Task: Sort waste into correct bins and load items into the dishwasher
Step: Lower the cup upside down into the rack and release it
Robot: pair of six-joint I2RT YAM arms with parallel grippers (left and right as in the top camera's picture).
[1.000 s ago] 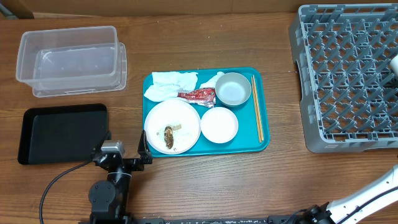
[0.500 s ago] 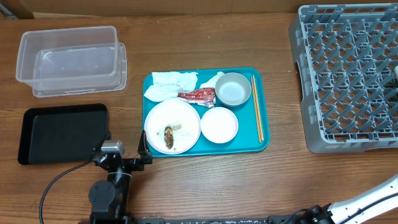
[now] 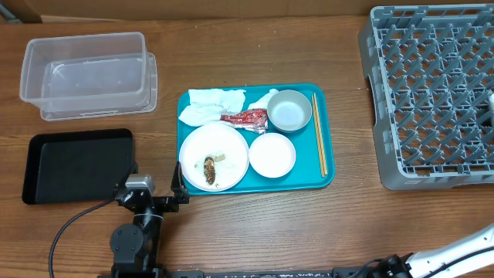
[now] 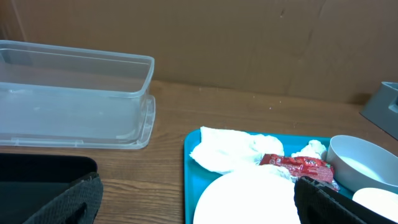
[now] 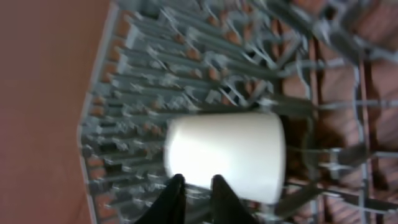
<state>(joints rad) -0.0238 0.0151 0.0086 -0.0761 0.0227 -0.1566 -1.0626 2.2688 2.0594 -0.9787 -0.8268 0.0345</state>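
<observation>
A moment ago the white cup (image 5: 224,155) was peeking out at the right edge of the grey rack (image 3: 432,93), and now it is still just inside the top view. The wrist camera shows it turned sideways, low over the rack's pegs. The right gripper (image 5: 196,193) has its two fingers close together at the cup's edge, but I cannot tell if it is pinching the cup or has let go. I think the cup is almost loaded, while the left gripper (image 4: 199,186) sits wide open and empty, far left of the rack.

Pegs (image 5: 186,74) hem cup (image 5: 224,155), open tbl (image 3: 349,131) btwn tray (image 3: 306,166), rack (image 3: 428,93)
</observation>
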